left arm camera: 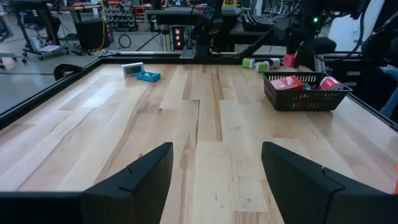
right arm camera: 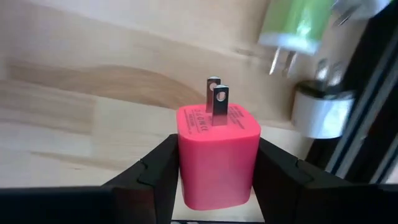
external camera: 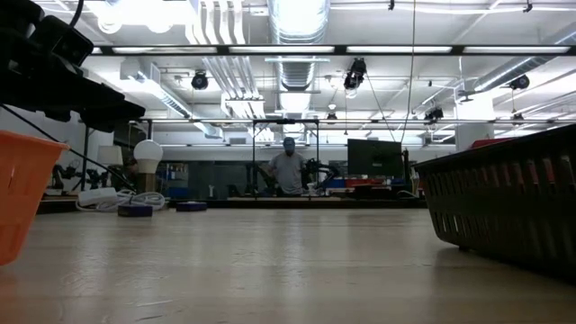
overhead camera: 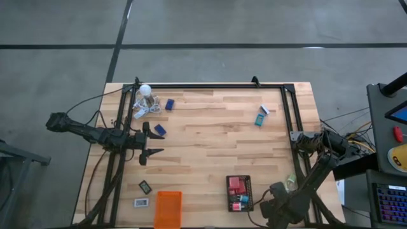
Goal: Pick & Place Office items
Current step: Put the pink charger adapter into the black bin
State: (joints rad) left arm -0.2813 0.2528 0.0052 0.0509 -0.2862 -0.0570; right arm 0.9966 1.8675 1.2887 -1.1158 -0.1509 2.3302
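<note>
Pink charger cube point(right arm camera: 217, 155), glossy, rounded, two metal prongs up, clamped between right gripper point(right arm camera: 217, 177) fingers; left gripper point(left arm camera: 214, 180) spread wide above wood-plank table point(left arm camera: 205, 124).

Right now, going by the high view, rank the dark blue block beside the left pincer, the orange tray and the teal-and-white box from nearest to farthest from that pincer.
1. The dark blue block, right beside the open left pincer.
2. The orange tray, at the table edge on the left arm's side.
3. The teal-and-white box, across the table on the right arm's side.
</note>
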